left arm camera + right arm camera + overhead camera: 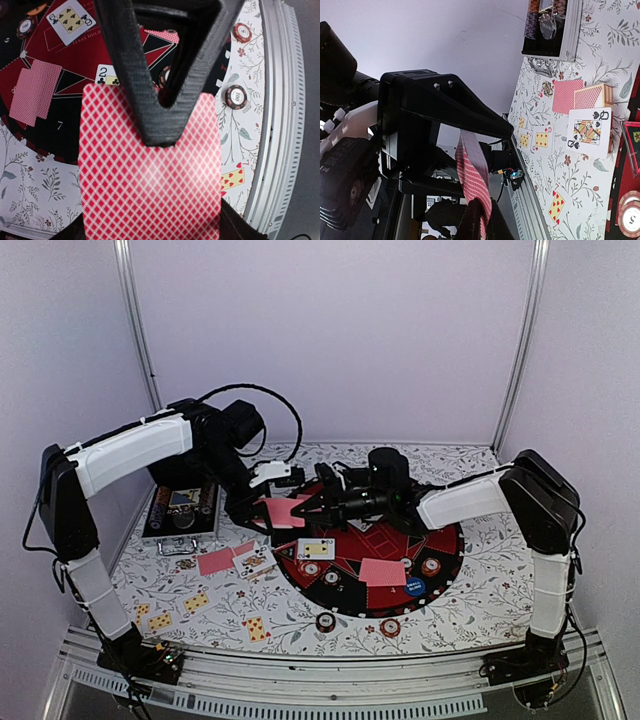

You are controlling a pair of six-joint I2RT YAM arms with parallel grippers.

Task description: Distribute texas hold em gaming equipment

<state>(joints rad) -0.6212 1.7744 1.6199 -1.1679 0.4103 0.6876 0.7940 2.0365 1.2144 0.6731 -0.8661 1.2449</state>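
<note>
My left gripper (268, 502) hangs over the left edge of the mat (445, 540), holding the side edges of a red-backed playing card (150, 175) that fills the left wrist view. My right gripper (312, 504) meets it from the right. One of its black fingers (150, 107) lies across the card's far edge. In the right wrist view the card (472, 177) stands edge-on, pinched between the right fingertips (470, 225). On the mat lie a face-down pair (382, 571), a face-up card (316, 548), a blue button (415, 588) and chips (430, 565).
The open silver case (182, 510) stands at the back left. Face-up and face-down cards (215, 561) are scattered on the floral cloth left of the mat. Two chips (326, 621) (390, 627) sit near the front edge. A metal rail (330, 675) runs along the front.
</note>
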